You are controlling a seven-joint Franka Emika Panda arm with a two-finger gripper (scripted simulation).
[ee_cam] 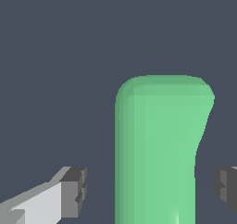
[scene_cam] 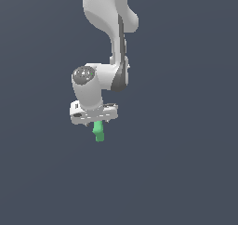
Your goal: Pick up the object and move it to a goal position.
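The white arm (scene_cam: 109, 38) comes down from twelve o'clock in the exterior view and bends at a round joint, ending in a wide white gripper (scene_cam: 96, 122) that points downward. A small bright-green block (scene_cam: 98, 130) sticks out from under the gripper at six o'clock, slightly bent and much narrower than the gripper body above it. All around is a plain dark blue-grey background (scene_cam: 186, 163), and from this view I cannot tell whether the block rests on anything.

From the wrist view the block (ee_cam: 159, 149) fills the middle, tall with rounded corners and one side curving inward. The gripper (ee_cam: 150, 188) has a dark-tipped finger (ee_cam: 74, 190) on one side of the block and another finger (ee_cam: 226, 187) on the other. The jaws stand apart: there is a clear gap of background between each finger pad and the block's sides, so neither pad is touching it. The block sits between the fingers, nearer one than the other.
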